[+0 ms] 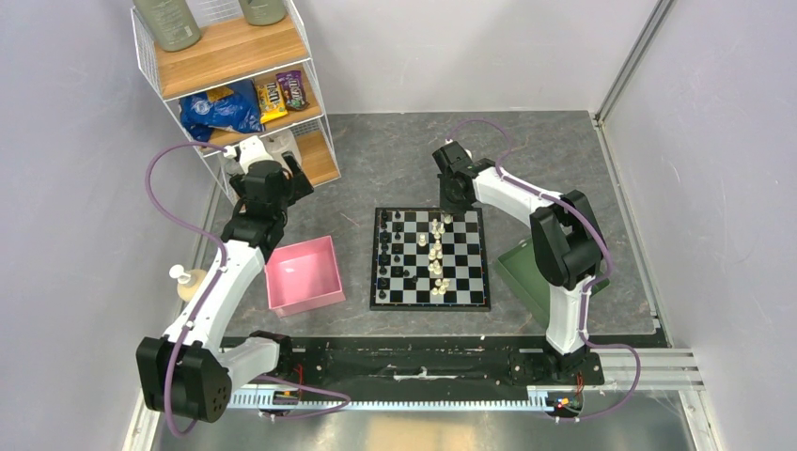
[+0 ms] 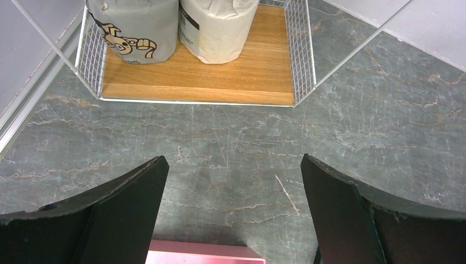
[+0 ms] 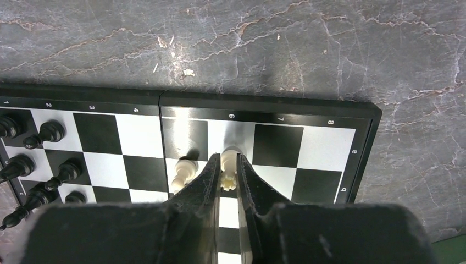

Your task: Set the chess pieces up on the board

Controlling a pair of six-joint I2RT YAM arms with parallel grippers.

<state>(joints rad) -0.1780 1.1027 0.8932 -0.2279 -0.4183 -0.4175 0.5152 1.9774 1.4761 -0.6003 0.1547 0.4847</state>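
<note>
right pincer [image 3: 228, 165] clamped on a white chess piece [image 3: 231, 153], board [image 3: 275, 103] directly beneath; second white piece [image 3: 184, 171] just left of it. Piece looks light, rigid, slick, tippy: pinch mid-stem, gently. left pincer [image 2: 232, 162] open, empty

Overhead camera looks down from above and behind me. Wrist cameras peer close: beyond my right claw [image 3: 228, 165], the board [image 3: 264, 104]; beyond my left claw [image 2: 233, 159], the shelf [image 2: 220, 71]. Overhead shares both.

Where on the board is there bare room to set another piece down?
Bare: the board squares between the line of white pieces and the green tray. Crowded: the black pieces on its left columns, and the far edge where the right gripper pinches a white piece.
</note>
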